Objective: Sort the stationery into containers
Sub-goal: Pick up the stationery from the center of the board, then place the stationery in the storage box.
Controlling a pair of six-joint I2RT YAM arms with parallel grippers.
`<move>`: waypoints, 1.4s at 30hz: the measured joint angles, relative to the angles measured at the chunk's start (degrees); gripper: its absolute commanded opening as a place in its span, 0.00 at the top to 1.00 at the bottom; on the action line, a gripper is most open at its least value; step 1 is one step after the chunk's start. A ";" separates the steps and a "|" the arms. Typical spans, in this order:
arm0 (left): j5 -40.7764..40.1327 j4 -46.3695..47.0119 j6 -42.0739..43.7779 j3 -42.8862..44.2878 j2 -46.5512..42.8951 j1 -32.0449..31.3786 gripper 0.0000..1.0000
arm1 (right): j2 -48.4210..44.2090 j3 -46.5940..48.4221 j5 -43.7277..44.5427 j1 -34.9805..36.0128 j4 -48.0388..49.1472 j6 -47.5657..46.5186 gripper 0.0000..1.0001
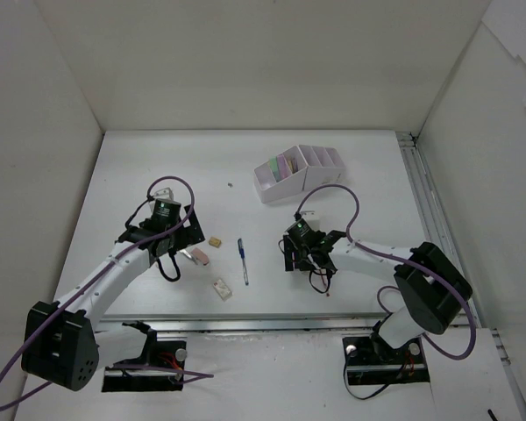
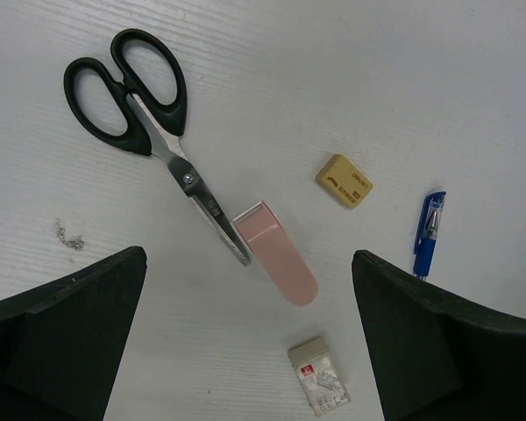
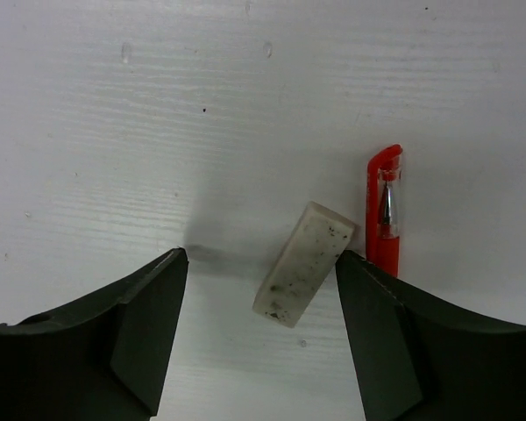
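My right claw (image 3: pixel 261 256) is hanging part-open, gripping nothing. The smudged white eraser (image 3: pixel 302 263) is lying tilted between my fingers (image 3: pixel 149 324), low in the frame's centre, crowding the right-hand one; the red pen (image 3: pixel 384 210) is lying just beyond that finger.

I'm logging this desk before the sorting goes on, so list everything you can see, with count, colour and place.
organizer: one, white and lilac, far side of the table, right of centre
scissors: one, black handles, blades closed, below the left wrist
pink case: one, pink, at the scissors' tip
tan eraser: one, tan, between pink case and blue pen
blue pen: one, blue, table centre
labelled eraser: one, pale, printed sleeve, nearer the arms than the pink case
white eraser: one, white, smudged, between the right fingers
red pen: one, red, beside the white eraser
table: one, white
left gripper: one, black, open above the pink case
right gripper: one, black, open around the white eraser
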 measured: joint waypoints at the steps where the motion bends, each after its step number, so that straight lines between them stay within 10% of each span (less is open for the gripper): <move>1: -0.11 0.00 0.00 0.00 -0.02 0.00 0.01 | 0.04 0.02 0.07 0.26 0.17 0.22 0.35; 4: -0.48 0.02 0.04 0.00 -0.09 0.00 0.01 | 0.09 0.02 0.50 0.72 0.13 0.79 0.41; 7: -0.72 0.04 0.28 0.00 -0.15 0.00 0.01 | 0.15 0.02 0.94 1.09 -0.13 1.27 0.76; 10: -0.83 0.09 0.57 0.00 -0.24 0.00 0.00 | 0.74 0.48 1.90 1.49 -0.44 1.70 0.87; 26: 3.04 3.23 8.33 2.43 3.23 -1.57 0.00 | 3.93 25.49 1.88 -2.82 2.14 -26.10 0.93; 42: 8.72 5.35 17.51 9.60 15.28 -2.43 0.01 | 34.42 59.12 -4.39 -7.37 2.43 -43.71 0.87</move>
